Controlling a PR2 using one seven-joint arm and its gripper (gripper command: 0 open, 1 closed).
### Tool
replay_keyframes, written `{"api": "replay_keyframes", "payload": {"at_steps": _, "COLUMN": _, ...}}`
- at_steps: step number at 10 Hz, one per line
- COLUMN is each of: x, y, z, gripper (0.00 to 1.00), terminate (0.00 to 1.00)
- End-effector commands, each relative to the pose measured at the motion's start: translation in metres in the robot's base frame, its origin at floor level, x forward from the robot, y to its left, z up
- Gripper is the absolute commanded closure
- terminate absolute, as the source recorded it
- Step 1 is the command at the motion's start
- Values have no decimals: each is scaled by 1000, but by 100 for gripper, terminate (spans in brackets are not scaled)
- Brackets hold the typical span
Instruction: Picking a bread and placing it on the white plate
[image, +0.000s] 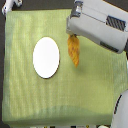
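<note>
Bread (74, 51) is lying on the green cloth (30, 100), near the white plate (46, 57), not touching. Gripper (73, 33) is covering its top end; can't tell if closed. Looks light, crushable: you're best gripping mid-loaf, gently.

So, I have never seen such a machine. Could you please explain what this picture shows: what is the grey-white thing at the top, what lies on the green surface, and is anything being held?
There is one picture, taken by a camera off the robot that looks down on the scene. The grey-white shape coming in from the exterior view's upper right is the robot's arm. Its gripper, the part that grasps, is at the arm's lower end, right above the bread, an orange-yellow loaf with a bumpy surface. The arm hides the gripper's fingers, so I cannot tell whether they are open or closed on the bread. The bread appears to lie on the green cloth. Toward the exterior view's left of it, apart from it, lies the white plate, oval and with nothing on it.
</note>
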Motion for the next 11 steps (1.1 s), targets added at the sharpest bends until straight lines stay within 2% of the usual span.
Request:
{"api": "replay_keyframes", "payload": {"at_steps": 1, "x": 21, "y": 61, "z": -13, "gripper": 100, "terminate": 0}}
{"api": "replay_keyframes", "payload": {"at_steps": 5, "x": 11, "y": 114, "z": -27, "gripper": 100, "terminate": 0}}
{"api": "replay_keyframes", "payload": {"at_steps": 9, "x": 1, "y": 143, "z": -37, "gripper": 100, "terminate": 0}}
{"api": "replay_keyframes", "payload": {"at_steps": 11, "x": -11, "y": 166, "z": -48, "gripper": 100, "terminate": 0}}
